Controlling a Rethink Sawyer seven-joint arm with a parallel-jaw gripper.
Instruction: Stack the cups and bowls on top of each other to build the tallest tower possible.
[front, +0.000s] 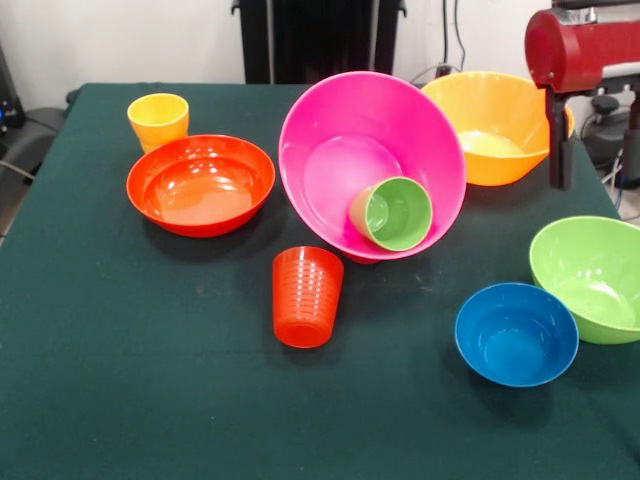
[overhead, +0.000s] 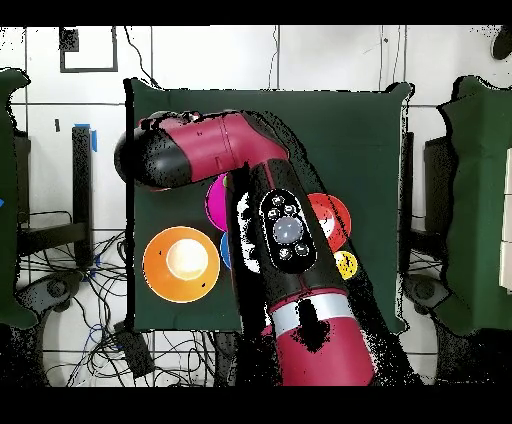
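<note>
Across a dark green tabletop (front: 120, 380), from left: yellow cup (front: 158, 119) upright near the far left, just behind the wide red-orange bowl (front: 200, 184). Ribbed orange-red cup (front: 306, 296) nearer the front, just before the tower. Large pink bowl (front: 372, 160) at centre, tipped steeply with its mouth facing forward, light green cup (front: 392, 213) lying on its side inside against the lower rim; so far, the tower these two and a red piece beneath. Yellow-orange bowl (front: 492, 124) upright just behind and right of the pink one. Medium blue bowl (front: 516, 333) front right, lime green bowl (front: 592, 277) beside it at the right edge. Red arm (front: 580, 45) at top right, a dark part hanging over the yellow-orange bowl's right rim. Hand's state: open and empty, hidden beneath the arm in the overhead.
</note>
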